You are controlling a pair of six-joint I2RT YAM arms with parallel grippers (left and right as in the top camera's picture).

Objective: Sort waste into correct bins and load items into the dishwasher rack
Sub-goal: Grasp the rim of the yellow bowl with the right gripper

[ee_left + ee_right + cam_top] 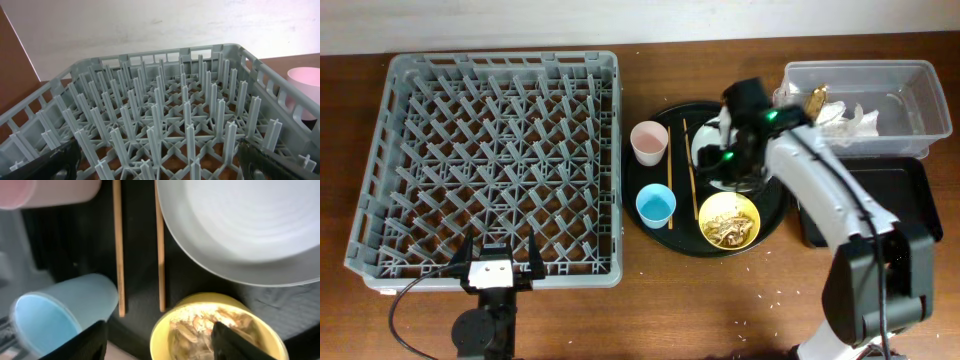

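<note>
Right hand open, empty, hanging over bowl. Bowl on round tray, scraps inside. Left hand open, parked at rack edge. Step, I judge: scraps. Next: lower, pinch bowl rim, tip into black bin.

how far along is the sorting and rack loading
Done: white napkins and the gold wrapper lie in the clear tub. In hand: the right gripper hovers open over the yellow bowl, food scraps inside. To do: the rack holds nothing; pink cup, blue cup, plate and chopsticks sit on the round tray, and the left gripper is open by the rack.
</note>
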